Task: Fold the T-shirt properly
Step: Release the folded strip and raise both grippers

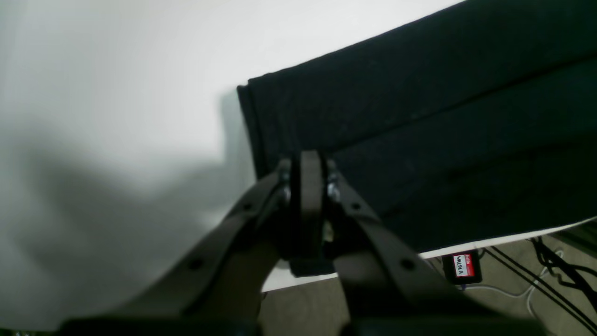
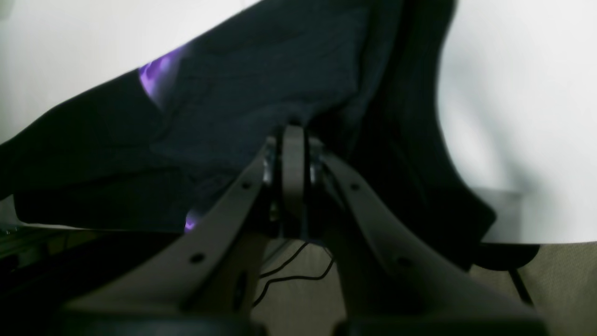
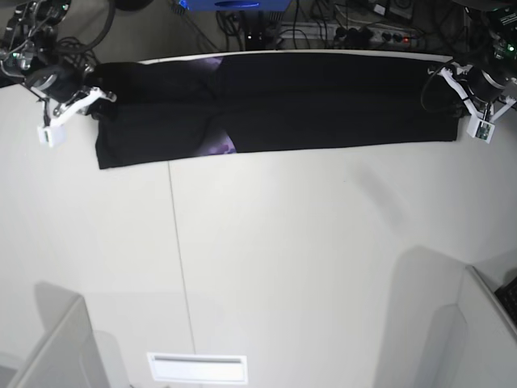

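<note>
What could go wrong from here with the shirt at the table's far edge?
1. The T-shirt lies along the far table edge; a pull outward might drag it off.
2. The left gripper and right gripper are shut at opposite ends; uneven lifting could skew the fold.
3. The right end looks bunched, with purple print showing; creases may get folded in.

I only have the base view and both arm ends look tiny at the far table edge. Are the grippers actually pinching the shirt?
Observer: Left wrist view shows the left gripper shut at the T-shirt hem corner.
Operator: And the right one?
Observer: The right gripper is shut too, with black cloth bunched around its tips.
Operator: Any print visible near it?
Observer: Yes, the purple print peeks out at a fold above and left of those tips.
</note>
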Action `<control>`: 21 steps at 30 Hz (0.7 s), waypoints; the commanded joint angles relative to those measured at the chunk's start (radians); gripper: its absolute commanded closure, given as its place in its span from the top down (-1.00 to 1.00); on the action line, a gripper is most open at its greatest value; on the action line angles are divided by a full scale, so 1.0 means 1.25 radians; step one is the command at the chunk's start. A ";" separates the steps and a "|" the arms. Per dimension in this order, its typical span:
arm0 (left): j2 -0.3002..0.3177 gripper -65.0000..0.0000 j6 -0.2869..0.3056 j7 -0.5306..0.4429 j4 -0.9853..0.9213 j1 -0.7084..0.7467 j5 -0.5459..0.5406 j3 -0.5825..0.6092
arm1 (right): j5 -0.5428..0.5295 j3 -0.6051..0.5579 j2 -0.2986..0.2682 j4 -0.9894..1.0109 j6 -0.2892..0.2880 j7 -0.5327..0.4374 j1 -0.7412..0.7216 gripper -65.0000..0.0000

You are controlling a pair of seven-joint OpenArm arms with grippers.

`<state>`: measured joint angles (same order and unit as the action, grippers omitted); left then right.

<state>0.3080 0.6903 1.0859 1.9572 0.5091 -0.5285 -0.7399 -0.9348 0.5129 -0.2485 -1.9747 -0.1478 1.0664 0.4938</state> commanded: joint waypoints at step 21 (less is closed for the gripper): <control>0.014 0.40 0.006 -0.010 0.007 0.006 -0.006 -0.013 | -0.006 0.076 0.003 0.013 -0.004 -0.018 0.024 -0.18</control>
<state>0.3107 0.6899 1.0859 1.9530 0.5133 -0.5259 -0.7456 -0.9318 0.6014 -0.2375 -1.9400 -0.1474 1.0569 0.5198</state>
